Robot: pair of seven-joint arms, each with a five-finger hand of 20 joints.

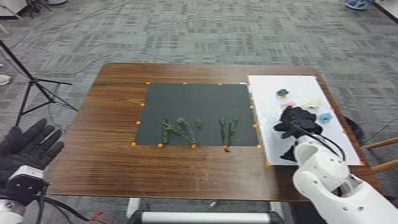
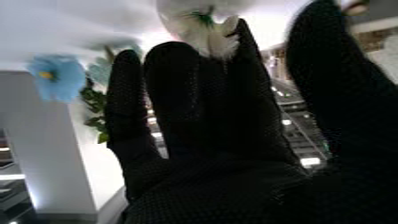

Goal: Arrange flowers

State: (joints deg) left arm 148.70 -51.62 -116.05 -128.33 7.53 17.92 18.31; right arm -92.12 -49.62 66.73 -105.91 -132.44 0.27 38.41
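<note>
Lying near the fingers (image 1: 297,114): white flower (image 2: 211,41)

Is a brown wooden table (image 1: 200,175); bears 1 dark mat (image 1: 191,102), 1 white sheet (image 1: 284,84) beside it, orange markers (image 1: 161,145) along their edges.

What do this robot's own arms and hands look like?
The right arm has smooth, rounded white sections. A dark cable runs beside it. The left arm has white and black parts, with dark cabling too. The right robot hand and left robot hand each wear a black fabric glove; the right glove's weave looks finely textured.
</note>
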